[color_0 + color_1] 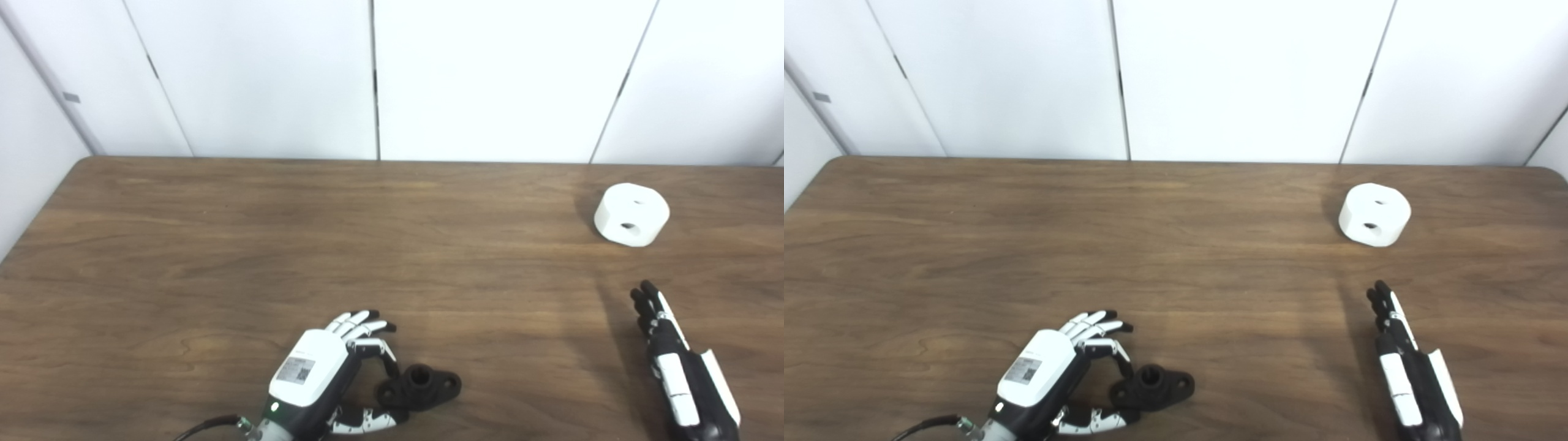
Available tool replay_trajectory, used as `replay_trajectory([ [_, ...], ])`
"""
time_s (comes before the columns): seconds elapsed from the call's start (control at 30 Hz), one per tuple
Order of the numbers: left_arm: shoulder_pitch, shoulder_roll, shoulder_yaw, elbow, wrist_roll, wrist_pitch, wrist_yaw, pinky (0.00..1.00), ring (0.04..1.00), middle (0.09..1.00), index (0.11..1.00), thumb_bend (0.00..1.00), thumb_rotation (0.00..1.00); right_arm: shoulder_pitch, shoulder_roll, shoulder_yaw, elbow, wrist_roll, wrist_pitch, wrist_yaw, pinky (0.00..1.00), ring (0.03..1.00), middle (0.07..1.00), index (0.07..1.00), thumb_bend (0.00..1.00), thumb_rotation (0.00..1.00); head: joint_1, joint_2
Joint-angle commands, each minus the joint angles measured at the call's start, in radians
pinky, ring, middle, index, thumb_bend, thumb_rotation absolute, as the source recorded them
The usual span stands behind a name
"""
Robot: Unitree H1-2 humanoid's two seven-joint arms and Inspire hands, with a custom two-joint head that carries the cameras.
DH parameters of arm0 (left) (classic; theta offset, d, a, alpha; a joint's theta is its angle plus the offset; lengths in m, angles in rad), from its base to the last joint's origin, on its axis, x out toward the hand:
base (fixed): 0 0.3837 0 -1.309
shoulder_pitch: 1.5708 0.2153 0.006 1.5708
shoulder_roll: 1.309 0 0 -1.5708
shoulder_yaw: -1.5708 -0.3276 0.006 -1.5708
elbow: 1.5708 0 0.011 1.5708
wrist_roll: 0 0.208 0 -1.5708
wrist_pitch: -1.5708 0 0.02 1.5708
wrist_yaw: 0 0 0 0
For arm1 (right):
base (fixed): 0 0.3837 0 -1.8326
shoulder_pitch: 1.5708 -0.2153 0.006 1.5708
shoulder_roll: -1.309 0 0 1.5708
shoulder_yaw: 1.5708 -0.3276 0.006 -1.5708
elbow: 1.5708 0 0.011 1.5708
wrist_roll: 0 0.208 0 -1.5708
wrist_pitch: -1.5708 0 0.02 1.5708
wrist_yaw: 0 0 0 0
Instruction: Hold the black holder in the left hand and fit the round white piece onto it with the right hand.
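While the holder point(419, 387) lay flat on the table point(245, 245) near the front edge, the left hand point(324, 373) was set at its left end, fingers point(383, 352) curled over that end and thumb reaching under the near side. Contact appeared made at the left end, but whether the grasp was firm could not be told; the holder had not left the surface. The white piece point(631, 214) stood well apart, toward the far right of the table, untouched. The right hand point(674, 361) held nothing, fingers straight and close together, pointing toward the piece. By judgement the first step, securing the holder, was in hand. Next, the left hand needed to lift, and the right to reach forward and spread round the piece.
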Motion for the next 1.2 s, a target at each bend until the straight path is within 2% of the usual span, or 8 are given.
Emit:
replay_trajectory([
  [0.0, 0.035, 0.024, -0.025, 0.047, 0.027, -0.007, -0.069, 0.92, 0.919, 0.836, 0.489, 0.52, 0.04, 0.017, 0.004, 0.018, -0.004, 0.001, 0.043, 0.011, 1.00, 0.995, 0.967, 0.974, 0.53, 1.00, -0.010, 0.001],
  [0.27, 0.029, 0.004, -0.016, 0.103, 0.010, -0.019, -0.044, 0.91, 0.912, 0.834, 0.489, 0.51, 0.05, 0.016, -0.011, 0.005, -0.007, 0.022, 0.063, 0.010, 1.00, 0.996, 0.967, 0.974, 0.57, 1.00, -0.030, 0.001],
  [0.47, 0.024, -0.007, -0.013, 0.118, 0.008, -0.025, -0.038, 0.92, 0.917, 0.833, 0.489, 0.51, 0.04, 0.008, -0.036, -0.018, -0.055, 0.013, 0.096, 0.004, 1.00, 0.991, 0.967, 0.966, 0.52, 1.00, -0.057, -0.011],
  [0.57, 0.023, -0.009, -0.012, 0.125, 0.009, -0.024, -0.039, 0.92, 0.914, 0.832, 0.489, 0.52, 0.04, -0.015, -0.059, -0.030, -0.082, -0.126, 0.116, -0.042, 0.93, 0.945, 0.937, 0.927, 0.55, 0.75, -0.081, -0.034],
  [0.63, 0.024, -0.011, -0.009, 0.128, 0.006, -0.024, -0.036, 0.93, 0.911, 0.831, 0.489, 0.52, 0.05, -0.038, -0.072, -0.044, -0.093, -0.178, 0.129, -0.059, 0.92, 0.934, 0.936, 0.920, 0.63, 0.47, -0.094, -0.044],
  [0.73, 0.029, -0.011, -0.007, 0.131, 0.003, -0.030, -0.030, 0.91, 0.901, 0.823, 0.489, 0.52, 0.04, -0.079, -0.093, -0.068, -0.093, -0.210, 0.149, -0.067, 0.91, 0.929, 0.934, 0.909, 0.73, 0.30, -0.117, -0.057],
  [0.87, 0.036, -0.008, -0.004, 0.132, 0.001, -0.043, -0.016, 0.89, 0.889, 0.815, 0.488, 0.52, 0.04, -0.142, -0.122, -0.094, -0.082, -0.247, 0.169, -0.073, 0.97, 0.949, 0.946, 0.919, 0.76, 0.23, -0.126, -0.063],
  [1.17, 0.045, -0.001, -0.002, 0.153, 0.014, -0.052, -0.003, 0.89, 0.886, 0.811, 0.488, 0.52, 0.04, -0.305, -0.206, -0.111, -0.020, -0.363, 0.229, -0.086, 0.87, 0.912, 0.933, 0.924, 0.81, 0.32, -0.163, -0.115],
])
